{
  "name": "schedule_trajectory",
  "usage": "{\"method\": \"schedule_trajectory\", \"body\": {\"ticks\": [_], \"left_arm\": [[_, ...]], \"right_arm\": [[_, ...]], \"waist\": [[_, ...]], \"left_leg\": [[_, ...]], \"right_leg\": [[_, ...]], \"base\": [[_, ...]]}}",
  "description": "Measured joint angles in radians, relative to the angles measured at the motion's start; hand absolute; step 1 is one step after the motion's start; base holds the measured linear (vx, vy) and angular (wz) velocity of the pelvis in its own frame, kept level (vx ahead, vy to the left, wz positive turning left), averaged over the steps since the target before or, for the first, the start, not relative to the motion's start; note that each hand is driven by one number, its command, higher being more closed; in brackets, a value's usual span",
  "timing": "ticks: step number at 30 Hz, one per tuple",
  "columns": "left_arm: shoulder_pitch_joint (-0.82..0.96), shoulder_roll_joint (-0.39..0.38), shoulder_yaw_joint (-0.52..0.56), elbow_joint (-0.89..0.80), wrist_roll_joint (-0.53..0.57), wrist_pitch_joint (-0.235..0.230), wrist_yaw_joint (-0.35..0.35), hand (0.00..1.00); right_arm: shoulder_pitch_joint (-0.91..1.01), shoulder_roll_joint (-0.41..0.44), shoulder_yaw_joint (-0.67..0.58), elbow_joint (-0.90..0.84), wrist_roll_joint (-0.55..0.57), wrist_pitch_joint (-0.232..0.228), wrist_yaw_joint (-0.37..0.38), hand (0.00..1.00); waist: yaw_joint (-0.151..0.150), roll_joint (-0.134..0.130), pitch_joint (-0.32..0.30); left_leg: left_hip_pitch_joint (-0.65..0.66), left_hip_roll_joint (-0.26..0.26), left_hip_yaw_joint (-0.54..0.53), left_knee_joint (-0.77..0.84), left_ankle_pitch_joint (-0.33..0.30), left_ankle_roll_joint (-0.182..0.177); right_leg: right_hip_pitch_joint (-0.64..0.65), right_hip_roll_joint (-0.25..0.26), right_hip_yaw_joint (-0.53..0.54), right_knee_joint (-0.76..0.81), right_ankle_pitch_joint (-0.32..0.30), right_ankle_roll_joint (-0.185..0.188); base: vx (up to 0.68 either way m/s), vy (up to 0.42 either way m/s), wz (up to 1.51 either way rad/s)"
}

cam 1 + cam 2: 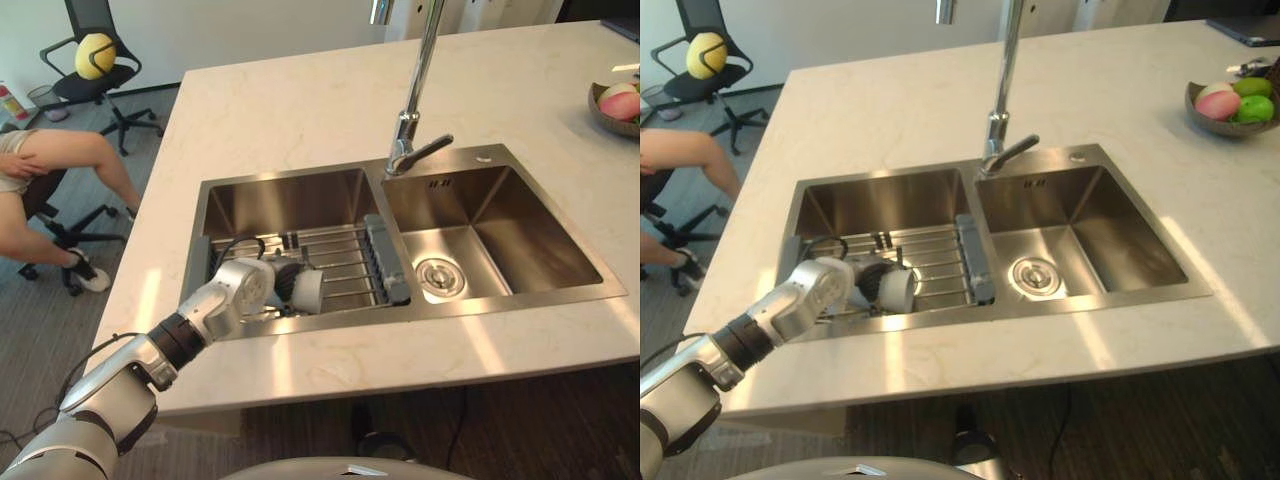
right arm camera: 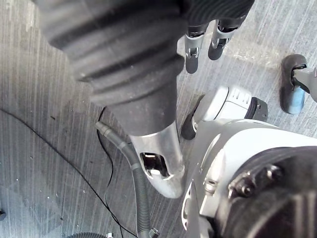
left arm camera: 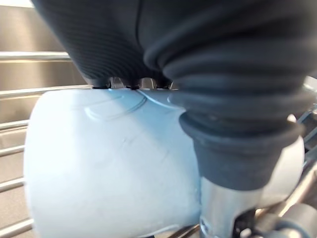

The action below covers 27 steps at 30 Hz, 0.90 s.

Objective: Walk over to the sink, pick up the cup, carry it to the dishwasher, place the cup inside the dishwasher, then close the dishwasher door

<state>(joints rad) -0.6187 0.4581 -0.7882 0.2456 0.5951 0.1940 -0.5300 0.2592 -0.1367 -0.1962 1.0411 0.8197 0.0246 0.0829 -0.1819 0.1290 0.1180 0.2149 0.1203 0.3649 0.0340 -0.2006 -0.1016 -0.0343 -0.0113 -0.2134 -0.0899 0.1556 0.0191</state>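
A pale cup lies on its side on the wire rack in the left basin of the steel sink. My left hand reaches down into that basin and is wrapped on the cup. In the left wrist view the thumb crosses the cup's side, and the fingers come over its far edge. My right hand hangs beside me above the floor, its fingers relaxed and holding nothing.
A tall faucet rises between the two basins. A bowl of fruit stands at the counter's far right. A person sits to the left of the counter, near an office chair with a yellow ball on it.
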Motion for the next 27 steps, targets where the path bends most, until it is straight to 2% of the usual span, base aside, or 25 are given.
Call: {"method": "schedule_trajectory", "body": {"ticks": [3, 7, 8, 9, 10, 13, 14, 15, 16, 17, 19, 21, 23, 24, 25, 27], "left_arm": [[0.0, 0.005, -0.001, 0.0, -0.001, -0.013, 0.012, 1.0], [0.016, 0.037, -0.043, 0.003, -0.07, -0.066, 0.213, 1.0], [0.041, 0.036, -0.042, 0.005, -0.104, -0.076, 0.302, 1.0], [0.068, 0.039, -0.032, 0.024, -0.158, -0.092, 0.421, 1.0], [0.086, 0.039, -0.025, 0.036, -0.191, -0.106, 0.478, 1.0], [0.202, 0.037, 0.173, 0.015, -0.35, -0.21, 0.733, 1.0], [0.227, 0.037, 0.218, -0.005, -0.386, -0.23, 0.774, 1.0], [0.267, 0.036, 0.311, -0.048, -0.446, -0.273, 0.838, 1.0], [0.283, 0.035, 0.362, -0.071, -0.47, -0.296, 0.866, 1.0], [0.305, 0.03, 0.506, -0.132, -0.526, -0.359, 0.928, 1.0], [0.308, 0.028, 0.645, -0.173, -0.579, -0.434, 0.97, 1.0], [0.31, 0.025, 0.801, -0.214, -0.697, -0.544, 1.008, 1.0], [0.315, 0.007, 0.846, -0.231, -0.81, -0.604, 1.004, 1.0], [0.32, -0.005, 0.857, -0.238, -0.841, -0.617, 1.001, 1.0], [0.337, -0.058, 0.873, -0.247, -0.917, -0.636, 0.991, 1.0], [0.352, -0.084, 0.875, -0.249, -0.948, -0.636, 0.983, 1.0]], "right_arm": [[0.0, -0.003, 0.009, 0.0, 0.001, -0.001, -0.001, 0.0], [0.0, -0.018, 0.029, 0.004, 0.008, -0.001, -0.001, 0.0], [-0.001, -0.02, 0.03, 0.006, 0.009, -0.001, 0.0, 0.0], [-0.001, -0.021, 0.029, 0.006, 0.009, -0.001, 0.001, 0.0], [-0.003, -0.021, 0.028, 0.006, 0.009, 0.0, 0.001, 0.0], [-0.019, -0.021, 0.022, 0.002, 0.01, 0.004, 0.001, 0.0], [-0.019, -0.02, 0.016, 0.0, 0.01, 0.009, 0.002, 0.0], [-0.016, -0.017, 0.001, -0.002, 0.009, 0.019, 0.003, 0.0], [-0.016, -0.015, -0.013, -0.003, 0.008, 0.022, 0.004, 0.0], [-0.017, -0.012, -0.049, -0.006, 0.007, 0.023, 0.007, 0.0], [-0.019, -0.006, -0.083, -0.014, -0.006, 0.027, 0.021, 0.0], [-0.022, 0.008, -0.12, -0.05, -0.062, 0.029, 0.042, 0.0], [-0.032, 0.011, -0.136, -0.057, -0.093, 0.04, 0.048, 0.0], [-0.033, 0.014, -0.142, -0.059, -0.105, 0.044, 0.048, 0.0], [-0.033, 0.028, -0.165, -0.066, -0.134, 0.048, 0.048, 0.0], [-0.035, 0.036, -0.171, -0.075, -0.158, 0.049, 0.048, 0.0]], "waist": [[-0.001, 0.002, 0.002], [0.002, 0.012, 0.008], [0.004, 0.013, 0.009], [0.006, 0.015, 0.012], [0.007, 0.016, 0.015], [0.012, 0.015, 0.038], [0.016, 0.011, 0.041], [0.028, 0.006, 0.044], [0.036, 0.005, 0.043], [0.057, 0.005, 0.043], [0.076, 0.002, 0.041], [0.101, -0.004, 0.035], [0.126, -0.011, 0.021], [0.134, -0.015, 0.016], [0.153, -0.033, -0.004], [0.164, -0.043, -0.01]], "left_leg": [[-0.002, 0.0, -0.004, 0.0, 0.0, 0.0], [-0.003, 0.0, -0.007, -0.002, 0.0, 0.0], [-0.004, 0.001, -0.008, -0.002, 0.0, 0.0], [-0.004, 0.001, -0.009, -0.002, 0.0, 0.0], [-0.004, 0.001, -0.009, -0.002, 0.0, 0.0], [-0.005, 0.001, -0.01, -0.001, 0.001, 0.001], [-0.006, 0.002, -0.011, 0.0, 0.002, 0.002], [-0.006, 0.004, -0.015, 0.0, 0.003, 0.002], [-0.006, 0.004, -0.017, 0.0, 0.004, 0.003], [-0.006, 0.002, -0.028, 0.001, 0.005, 0.005], [-0.003, 0.001, -0.042, 0.001, 0.007, 0.007], [-0.002, -0.005, -0.063, 0.004, 0.01, 0.013], [-0.006, -0.012, -0.073, 0.005, 0.013, 0.016], [-0.008, -0.016, -0.08, 0.005, 0.016, 0.021], [-0.02, -0.031, -0.094, 0.009, 0.032, 0.028], [-0.025, -0.041, -0.096, 0.013, 0.036, 0.033]], "right_leg": [[0.0, 0.0, -0.002, 0.0, 0.0, 0.0], [0.0, 0.0, -0.004, 0.0, 0.0, 0.0], [-0.001, 0.0, -0.005, 0.0, 0.0, 0.0], [-0.001, 0.0, -0.007, 0.0, 0.0, -0.001], [0.0, 0.0, -0.007, 0.0, 0.0, -0.001], [0.0, -0.001, -0.013, 0.0, -0.001, -0.004], [0.0, 0.0, -0.016, 0.0, -0.002, -0.005], [0.001, 0.0, -0.021, 0.001, -0.002, -0.006], [0.002, 0.0, -0.023, 0.001, -0.001, -0.007], [0.007, -0.001, -0.027, 0.001, -0.001, -0.008], [0.017, -0.005, -0.04, 0.001, -0.003, -0.005], [0.032, -0.014, -0.055, 0.001, -0.007, -0.001], [0.036, -0.024, -0.07, 0.001, -0.008, 0.0], [0.037, -0.029, -0.073, 0.001, -0.008, 0.0], [0.034, -0.049, -0.08, 0.005, -0.006, 0.002], [0.034, -0.059, -0.082, 0.007, -0.001, 0.004]], "base": [[-0.01, -0.001, 0.02], [0.0, 0.002, 0.01], [0.0, 0.0, 0.0], [0.0, 0.0, 0.0], [0.0, 0.0, 0.0], [-0.04, 0.002, 0.0], [-0.03, -0.005, 0.04], [-0.01, -0.002, 0.06], [0.0, 0.007, 0.12], [0.0, 0.021, 0.16], [0.0, 0.032, 0.22], [-0.01, 0.044, 0.27], [-0.03, 0.036, 0.24], [-0.05, 0.046, 0.28], [-0.05, 0.045, 0.22], [-0.05, 0.043, 0.12]]}}
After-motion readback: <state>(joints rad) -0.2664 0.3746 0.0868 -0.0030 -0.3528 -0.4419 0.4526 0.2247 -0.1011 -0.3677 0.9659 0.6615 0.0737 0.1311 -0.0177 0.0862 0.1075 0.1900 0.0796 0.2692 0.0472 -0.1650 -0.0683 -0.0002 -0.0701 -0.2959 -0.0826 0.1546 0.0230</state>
